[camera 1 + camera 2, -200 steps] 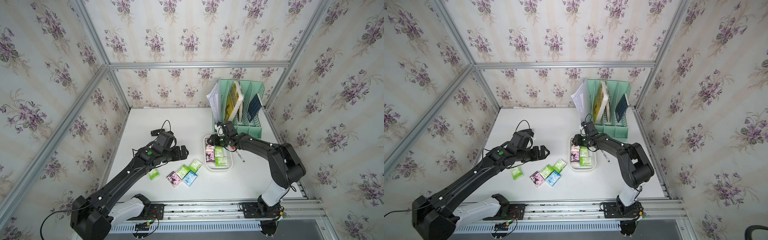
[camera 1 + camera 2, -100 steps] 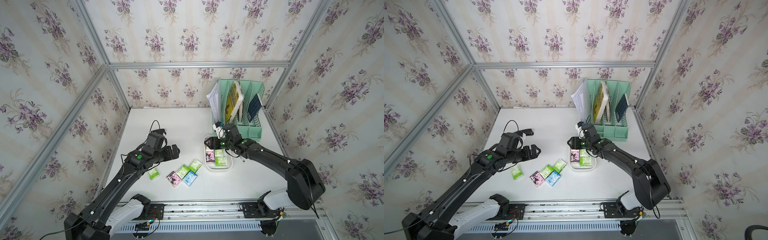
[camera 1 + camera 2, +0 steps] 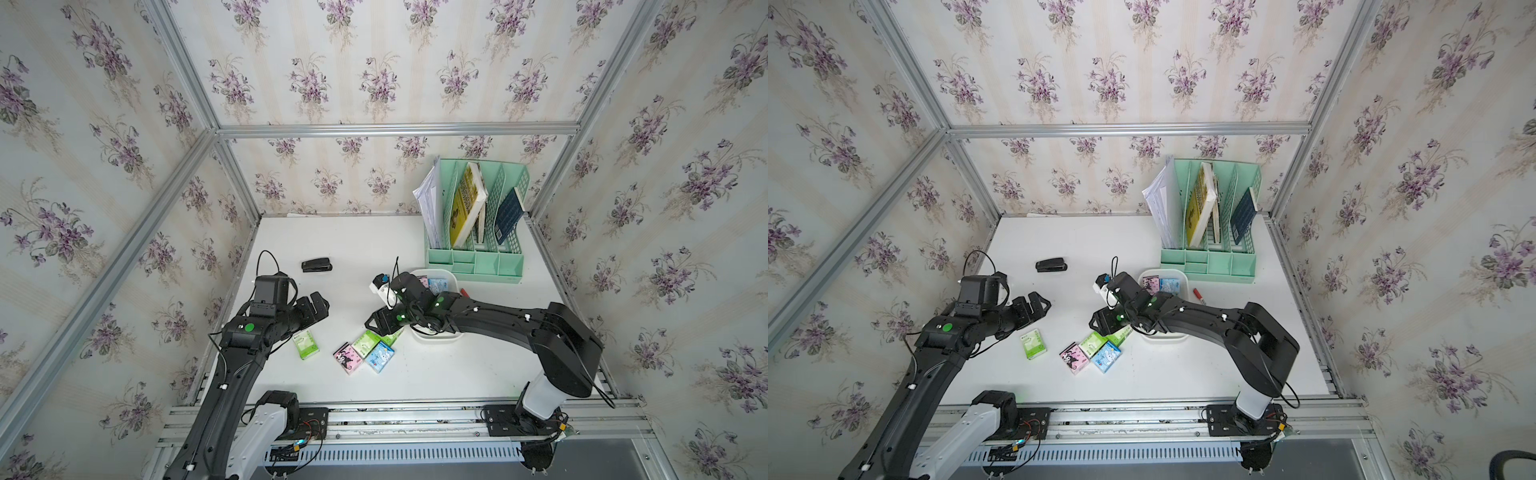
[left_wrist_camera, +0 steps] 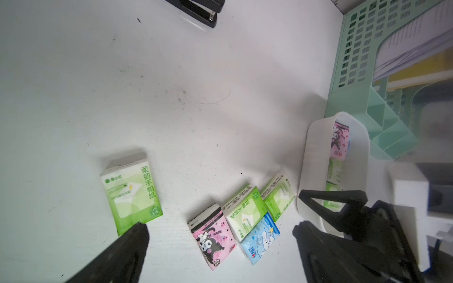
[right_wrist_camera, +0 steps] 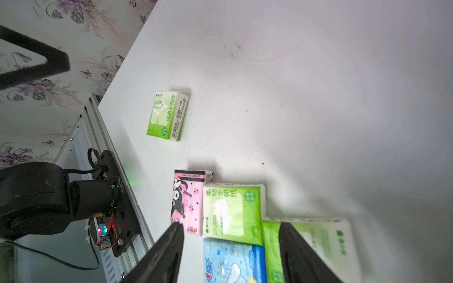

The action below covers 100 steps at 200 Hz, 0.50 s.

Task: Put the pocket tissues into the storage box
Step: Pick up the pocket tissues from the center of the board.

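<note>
Right gripper point(image 3: 380, 327): jaws apart, nothing in them. It hangs over the loose pocket tissues just left of the storage box point(image 3: 436, 337), by the box's near-left corner. In the right wrist view its fingers point(image 5: 169, 252) frame packs lying flat on the table point(image 3: 353, 241); no contact visible.

Left gripper point(image 3: 319, 307): jaws wide, empty, above the table left of centre. A lone green pack point(image 3: 305, 343) lies just near of it, untouched.

Loose cluster, all flat on the table: pink pack point(image 3: 348, 358), green pack point(image 3: 365, 344) and blue pack point(image 3: 381, 358) pressed edge to edge. A second green pack point(image 4: 278, 197) sits just beside the box's left wall; can't tell if it touches.

In the box: boxed pink pack point(image 3: 423, 281) and boxed blue pack point(image 3: 438, 285) at the far end. The left wrist view also shows boxed green packs point(image 4: 334, 171) along the left wall. The right arm hides the box's middle in both top views.

Other items:
- stapler point(image 3: 316, 264), far, left of centre
- mint desk organizer point(image 3: 473, 257), just beyond the box
- red pen point(image 3: 1199, 296), just right of the box
</note>
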Tool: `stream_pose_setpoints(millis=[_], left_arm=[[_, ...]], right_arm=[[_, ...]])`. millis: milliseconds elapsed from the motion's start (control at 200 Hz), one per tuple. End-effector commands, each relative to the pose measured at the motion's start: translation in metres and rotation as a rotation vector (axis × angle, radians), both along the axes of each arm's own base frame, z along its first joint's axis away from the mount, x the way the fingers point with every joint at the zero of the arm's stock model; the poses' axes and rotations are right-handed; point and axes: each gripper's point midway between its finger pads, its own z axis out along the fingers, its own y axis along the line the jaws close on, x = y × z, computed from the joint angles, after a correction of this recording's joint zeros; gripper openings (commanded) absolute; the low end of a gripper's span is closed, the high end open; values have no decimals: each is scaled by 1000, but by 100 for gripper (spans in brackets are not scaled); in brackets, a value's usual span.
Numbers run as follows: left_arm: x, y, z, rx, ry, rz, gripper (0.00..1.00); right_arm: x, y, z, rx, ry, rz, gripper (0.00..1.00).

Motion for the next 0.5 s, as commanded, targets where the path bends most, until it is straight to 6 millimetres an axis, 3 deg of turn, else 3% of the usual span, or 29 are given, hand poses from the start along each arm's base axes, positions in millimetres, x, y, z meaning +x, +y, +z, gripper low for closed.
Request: stream_pose_setpoints(millis=[0, 235, 495], left_arm=[[-7, -2, -3, -17, 22, -31, 99], [-7, -3, -9, -32, 26, -40, 99], [-6, -4, -9, -33, 19, -40, 99]], right_arm=[[7, 1, -20, -72, 5, -18, 66], [13, 6, -42, -145, 24, -12, 66], [0, 15, -56, -154, 72, 59, 64]])
